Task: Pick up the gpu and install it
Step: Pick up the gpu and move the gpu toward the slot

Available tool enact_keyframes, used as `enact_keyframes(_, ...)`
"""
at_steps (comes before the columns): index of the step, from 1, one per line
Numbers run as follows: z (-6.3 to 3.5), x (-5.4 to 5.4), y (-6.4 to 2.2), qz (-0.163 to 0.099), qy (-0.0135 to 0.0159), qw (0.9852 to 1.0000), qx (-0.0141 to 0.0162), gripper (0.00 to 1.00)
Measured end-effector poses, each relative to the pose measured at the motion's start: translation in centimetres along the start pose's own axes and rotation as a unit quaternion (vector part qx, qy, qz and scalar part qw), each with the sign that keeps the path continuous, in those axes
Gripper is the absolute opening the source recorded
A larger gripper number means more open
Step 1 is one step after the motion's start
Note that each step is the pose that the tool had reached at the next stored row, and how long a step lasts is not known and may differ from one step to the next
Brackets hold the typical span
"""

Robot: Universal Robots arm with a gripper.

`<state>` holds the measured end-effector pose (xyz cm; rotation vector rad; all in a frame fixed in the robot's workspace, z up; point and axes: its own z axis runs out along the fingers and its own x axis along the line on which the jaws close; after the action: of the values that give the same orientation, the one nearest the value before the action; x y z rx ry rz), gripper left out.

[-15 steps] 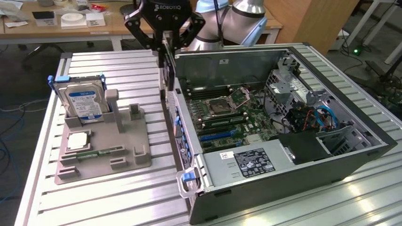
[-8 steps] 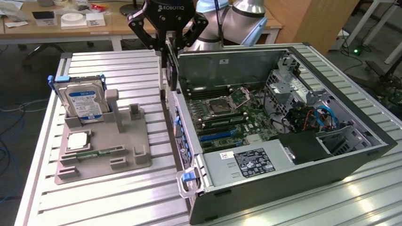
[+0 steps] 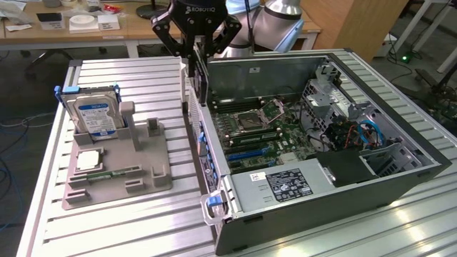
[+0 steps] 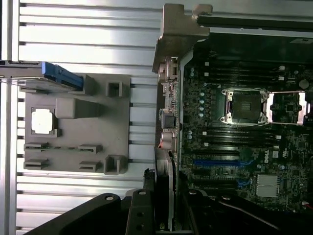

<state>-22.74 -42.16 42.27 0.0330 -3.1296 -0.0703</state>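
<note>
Exterior view: one tool, partly closed, grips one gpu upright over one open computer case's edge.

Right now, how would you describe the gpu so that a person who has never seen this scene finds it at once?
Find the big open computer case. Above its far corner on the exterior view's left, the black hand grips the gpu. It is a thin dark card hanging on edge with a silvery strip, unlike the silver hard drive with a blue label.
</note>
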Motion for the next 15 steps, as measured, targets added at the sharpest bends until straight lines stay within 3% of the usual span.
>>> enact_keyframes(15,0.12,-1.6,-0.04,0.000,0.0000,1.0000,0.0000,0.27)
